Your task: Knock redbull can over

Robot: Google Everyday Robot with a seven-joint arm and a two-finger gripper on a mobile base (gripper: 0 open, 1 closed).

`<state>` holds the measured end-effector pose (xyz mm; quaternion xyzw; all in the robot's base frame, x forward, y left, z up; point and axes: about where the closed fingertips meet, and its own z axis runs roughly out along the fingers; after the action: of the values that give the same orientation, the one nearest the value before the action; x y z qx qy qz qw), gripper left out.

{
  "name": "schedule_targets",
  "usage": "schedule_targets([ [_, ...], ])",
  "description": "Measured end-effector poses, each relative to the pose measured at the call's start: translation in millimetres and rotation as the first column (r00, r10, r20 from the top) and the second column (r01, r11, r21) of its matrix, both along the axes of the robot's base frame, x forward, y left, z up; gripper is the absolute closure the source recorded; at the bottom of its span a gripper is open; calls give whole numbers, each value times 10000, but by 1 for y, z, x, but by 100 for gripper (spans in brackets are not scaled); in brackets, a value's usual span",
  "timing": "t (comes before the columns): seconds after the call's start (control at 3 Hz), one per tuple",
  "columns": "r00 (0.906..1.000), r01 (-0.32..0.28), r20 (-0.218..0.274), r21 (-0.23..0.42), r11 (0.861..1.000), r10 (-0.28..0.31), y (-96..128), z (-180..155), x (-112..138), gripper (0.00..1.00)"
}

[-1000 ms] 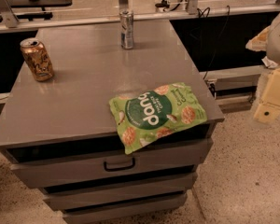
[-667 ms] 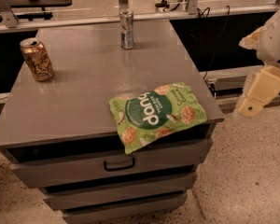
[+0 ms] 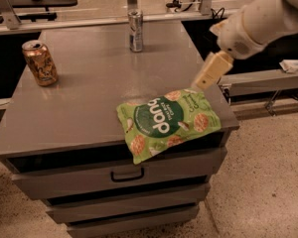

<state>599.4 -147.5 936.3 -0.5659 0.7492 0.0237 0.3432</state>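
**Arm moves in over the table**

The gripper (image 3: 207, 74) has come in from the right and hangs above the green snack bag (image 3: 169, 123). Its fingers are spread. The redbull can (image 3: 135, 31) stands at the back of the gray table (image 3: 84, 108), and a gold can (image 3: 39, 62) stands at the left.

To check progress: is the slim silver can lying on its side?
No, the slim silver can stands upright at the back of the table; the gripper hangs above its right edge, well apart.
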Motion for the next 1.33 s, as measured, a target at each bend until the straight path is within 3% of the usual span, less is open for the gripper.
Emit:
schedule_targets([
  [0.33,9963,-354,830,1401,9895,239,36,6,78,0],
  [0.67,9914,-821,1199,2637,9611,518,67,7,136,0],
  [1.33,9855,-1443,1503,4937,8576,793,120,19,198,0],
])
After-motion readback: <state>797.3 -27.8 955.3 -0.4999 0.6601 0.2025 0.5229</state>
